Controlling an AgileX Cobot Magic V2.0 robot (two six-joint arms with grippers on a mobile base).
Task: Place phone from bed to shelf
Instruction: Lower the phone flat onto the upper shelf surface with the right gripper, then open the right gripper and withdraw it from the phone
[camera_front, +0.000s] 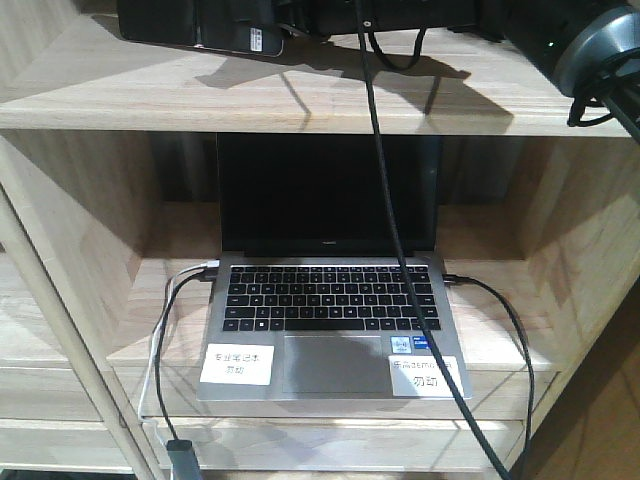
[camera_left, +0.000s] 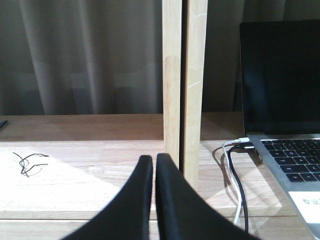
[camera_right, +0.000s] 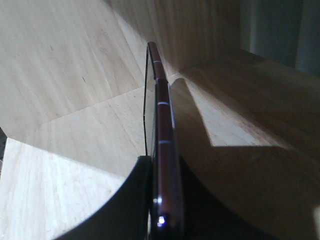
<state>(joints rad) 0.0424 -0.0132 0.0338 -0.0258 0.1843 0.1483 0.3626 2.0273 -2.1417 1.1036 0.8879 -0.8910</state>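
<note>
My right gripper (camera_right: 163, 162) is shut on the phone (camera_right: 162, 115), which shows edge-on as a thin dark slab with a pinkish rim between the two black fingers. From the front, the phone (camera_front: 235, 35) with its white sticker hangs low over the top board of the light-wood shelf (camera_front: 300, 100) and casts a shadow on it. I cannot tell whether it touches the board. My left gripper (camera_left: 154, 157) is shut with nothing in it, in front of a shelf upright (camera_left: 172, 100). The bed is out of view.
An open grey laptop (camera_front: 330, 300) fills the middle compartment, with stickers on its palm rest. A black cable (camera_front: 385, 200) hangs down across it. White and black cables (camera_left: 235, 170) plug into its left side. A small tangle of wire (camera_left: 27, 162) lies on the board to the left.
</note>
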